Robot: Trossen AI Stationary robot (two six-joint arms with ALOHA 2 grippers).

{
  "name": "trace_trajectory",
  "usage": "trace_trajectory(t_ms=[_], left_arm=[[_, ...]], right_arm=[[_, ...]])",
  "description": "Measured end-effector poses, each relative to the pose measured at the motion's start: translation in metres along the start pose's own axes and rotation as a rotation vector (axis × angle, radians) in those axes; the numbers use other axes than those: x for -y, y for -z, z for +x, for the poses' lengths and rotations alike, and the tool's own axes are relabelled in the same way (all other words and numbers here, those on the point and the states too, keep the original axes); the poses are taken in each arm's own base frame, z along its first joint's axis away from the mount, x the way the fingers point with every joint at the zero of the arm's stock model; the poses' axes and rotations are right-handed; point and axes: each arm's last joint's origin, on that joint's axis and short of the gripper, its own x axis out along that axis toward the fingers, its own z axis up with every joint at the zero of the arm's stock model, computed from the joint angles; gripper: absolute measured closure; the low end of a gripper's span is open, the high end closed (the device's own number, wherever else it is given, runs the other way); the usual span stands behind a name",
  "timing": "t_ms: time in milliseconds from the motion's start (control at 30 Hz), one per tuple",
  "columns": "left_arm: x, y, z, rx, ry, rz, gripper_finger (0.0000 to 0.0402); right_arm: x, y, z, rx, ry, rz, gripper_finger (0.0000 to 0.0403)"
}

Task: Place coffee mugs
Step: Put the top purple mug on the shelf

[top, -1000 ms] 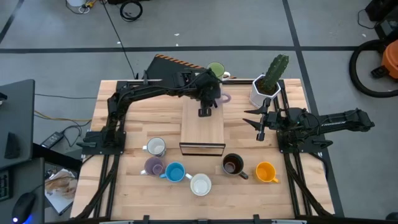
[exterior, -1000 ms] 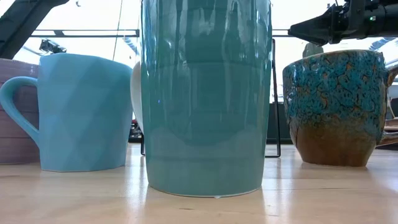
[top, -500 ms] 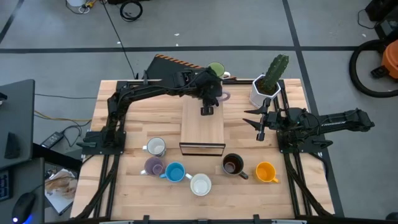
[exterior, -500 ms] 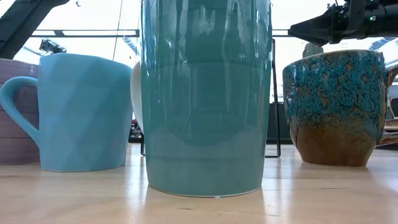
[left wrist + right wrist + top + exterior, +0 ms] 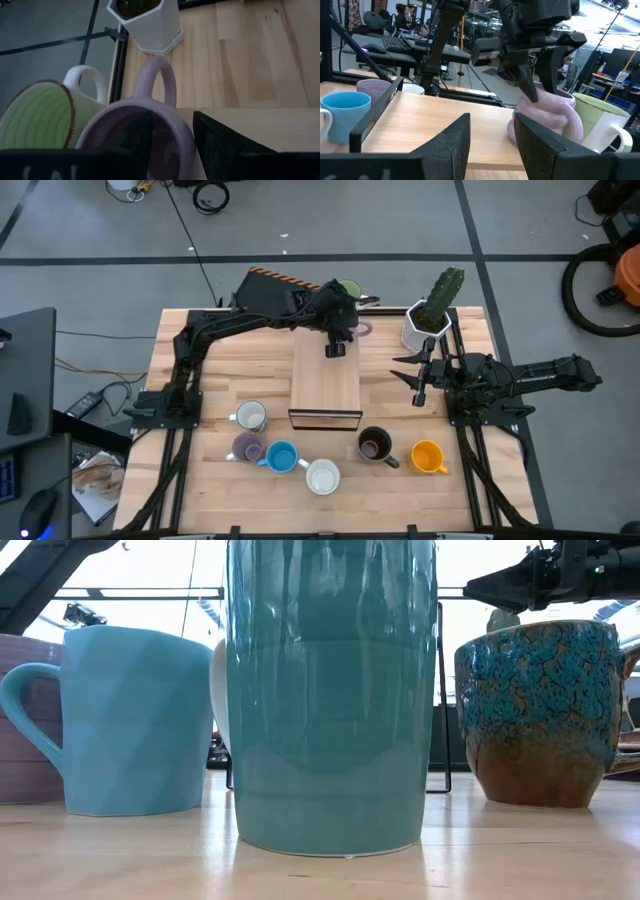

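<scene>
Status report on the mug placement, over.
Left gripper straddles the lilac mug's rim at the table's far edge, one finger inside. Right gripper idle, open. Green mug and cactus pot close by.
</scene>
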Motion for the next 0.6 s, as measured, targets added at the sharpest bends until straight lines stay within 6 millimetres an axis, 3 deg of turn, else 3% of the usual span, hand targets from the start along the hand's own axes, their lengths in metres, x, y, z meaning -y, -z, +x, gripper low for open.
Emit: trace_trajectory(t_ms=[200, 600], left_arm=[[0.002, 0.002, 0.016, 0.000, 0.001, 0.018, 0.0253], [0.001, 0.002, 0.016, -0.010, -0.034, 0.042, 0.0253]], right_arm=[[0.000, 0.000, 0.000, -0.003, -0.001, -0.001, 0.0245], [0.000, 0.001, 0.000, -0.007, -0.002, -0.002, 0.0245]])
